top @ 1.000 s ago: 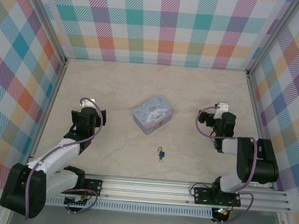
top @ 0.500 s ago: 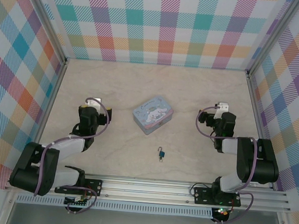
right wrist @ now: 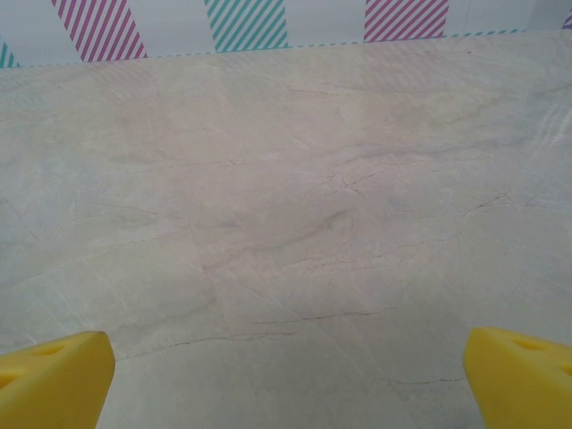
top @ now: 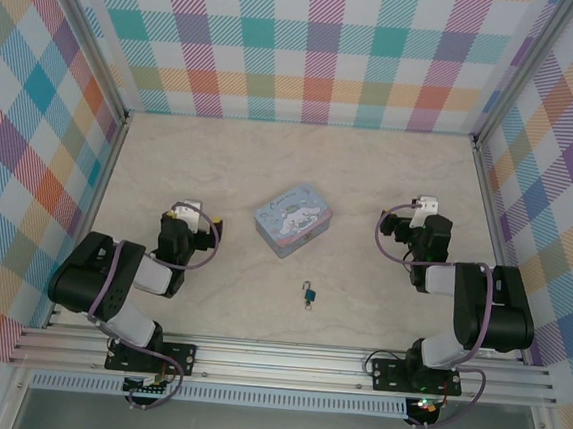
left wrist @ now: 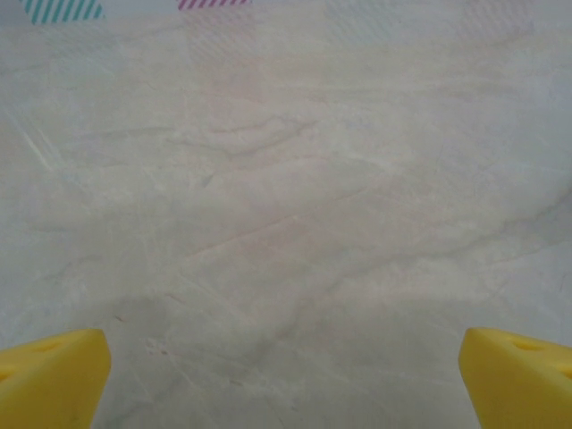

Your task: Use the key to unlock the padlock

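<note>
1. Pastel plaid walls [top: 280, 53] close in a pale marbled counter [top: 371, 172] on three sides.
2. On the counter, near the front middle, lies the padlock [top: 309, 296], with a teal body and a thin silvery shackle. It sits between the two arms and well apart from both.
3. Whether the key sits in the padlock is too small to tell from the top view.
4. Behind the padlock, and not touching it, rests a pale blue rounded tin [top: 292, 219] with a cartoon character on its lid.
5. The left arm [top: 109, 289] is folded low at the front left. In its wrist view the left tool [left wrist: 286, 384] hangs over bare counter, its yellow fingertips [left wrist: 54, 380] spread wide into the bottom corners with nothing between them.
6. The right arm [top: 479, 312] is folded at the front right. The right tool [right wrist: 286, 384] is likewise spread wide over bare counter, its yellow fingertips [right wrist: 518, 380] holding nothing, with the striped wall base beyond.
</note>
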